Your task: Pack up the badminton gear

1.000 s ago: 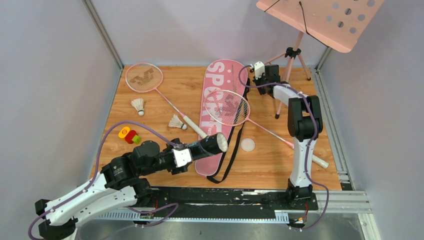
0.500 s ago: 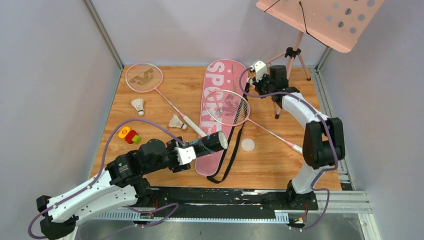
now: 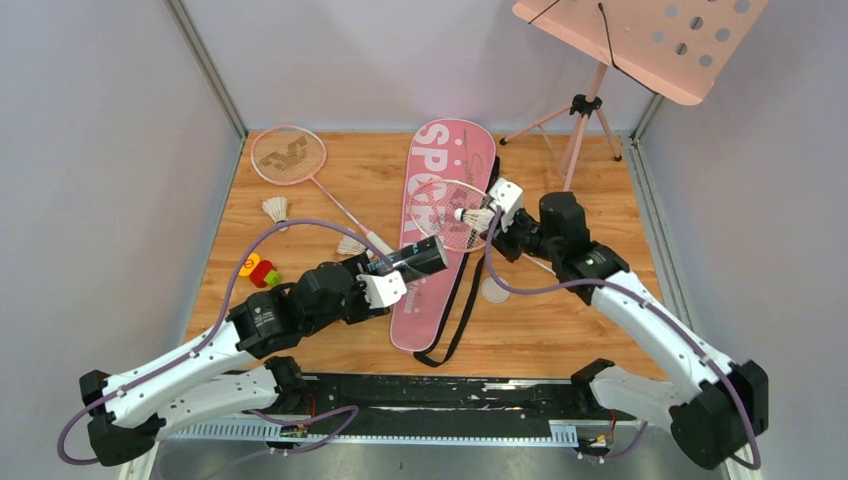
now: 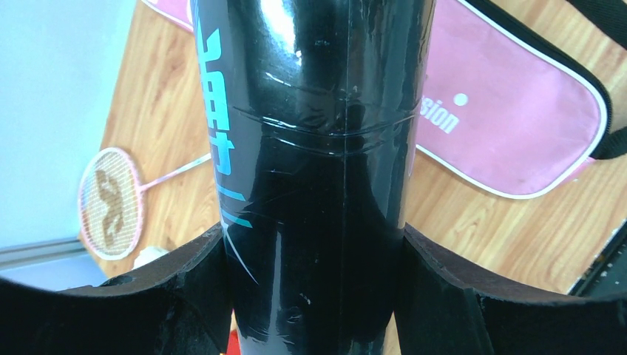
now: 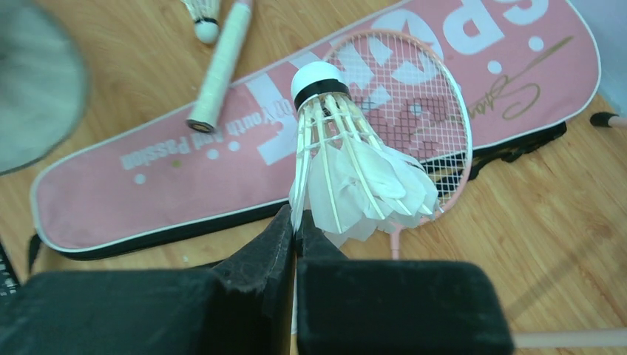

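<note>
My left gripper [image 3: 392, 273] is shut on the long black tube [image 3: 412, 262], held above the table with its open end toward the pink "SPORT" bag [image 3: 440, 170]. In the left wrist view the tube [image 4: 318, 148] fills the gap between both fingers [image 4: 185, 288]. My right gripper [image 3: 490, 222] is shut on the feather edge of a white shuttlecock [image 3: 472, 215], cork toward the tube, above the racket head [image 3: 450, 225] lying on the bag. The right wrist view shows this shuttlecock [image 5: 347, 155] in my right gripper [image 5: 296, 225]. Another racket [image 3: 288, 155] and two shuttlecocks [image 3: 276, 209] [image 3: 350, 245] lie at left.
A small orange, red and green toy [image 3: 258, 270] lies near the left arm. A round white lid [image 3: 493, 290] lies by the bag's black strap [image 3: 462, 300]. The pink music stand [image 3: 640, 45] stands at the back right. Grey walls close three sides.
My right arm has swung from the back by the stand's foot to above the racket on the bag. My left arm has moved the tube back and slightly left.
</note>
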Controlling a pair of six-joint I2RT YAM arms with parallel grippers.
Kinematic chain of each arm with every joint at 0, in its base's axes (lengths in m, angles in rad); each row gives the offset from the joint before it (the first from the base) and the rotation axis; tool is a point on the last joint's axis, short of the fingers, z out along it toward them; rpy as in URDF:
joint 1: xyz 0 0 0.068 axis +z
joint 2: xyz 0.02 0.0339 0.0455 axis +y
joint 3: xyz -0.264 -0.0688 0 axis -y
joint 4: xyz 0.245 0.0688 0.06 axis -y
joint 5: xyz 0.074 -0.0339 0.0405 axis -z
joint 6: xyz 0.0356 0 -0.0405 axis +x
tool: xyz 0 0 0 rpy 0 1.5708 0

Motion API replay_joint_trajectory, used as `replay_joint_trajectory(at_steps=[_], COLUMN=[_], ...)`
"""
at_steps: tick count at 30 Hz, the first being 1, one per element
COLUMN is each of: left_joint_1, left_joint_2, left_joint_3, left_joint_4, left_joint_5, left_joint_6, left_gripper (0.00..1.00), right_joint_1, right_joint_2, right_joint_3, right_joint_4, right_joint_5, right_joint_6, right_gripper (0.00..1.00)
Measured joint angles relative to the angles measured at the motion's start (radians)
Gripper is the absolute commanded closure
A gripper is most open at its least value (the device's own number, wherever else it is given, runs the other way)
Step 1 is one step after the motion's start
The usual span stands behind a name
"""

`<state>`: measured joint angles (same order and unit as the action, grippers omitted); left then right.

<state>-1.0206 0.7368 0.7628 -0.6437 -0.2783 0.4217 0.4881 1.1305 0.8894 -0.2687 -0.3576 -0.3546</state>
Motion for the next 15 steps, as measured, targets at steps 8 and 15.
replay_joint_trajectory(at_steps=[8,15], left_joint_1=[0.0,0.0], left_joint_2=[-0.016,-0.043], left_joint_3=[0.022,0.039], left_joint_4=[-0.022,-0.079], left_joint_5=[-0.092,-0.089], left_joint_6=[0.022,0.08], left_gripper=[0.44,0.44], right_joint_1=[0.16,0.36], right_joint_2=[-0.223,-0.246], right_joint_3=[-0.049,-0.051], right_joint_4=[-0.048,-0.111], right_joint_5=[0.006,0.06], right_joint_6=[0.04,-0.018], right_gripper=[1.0,1.0])
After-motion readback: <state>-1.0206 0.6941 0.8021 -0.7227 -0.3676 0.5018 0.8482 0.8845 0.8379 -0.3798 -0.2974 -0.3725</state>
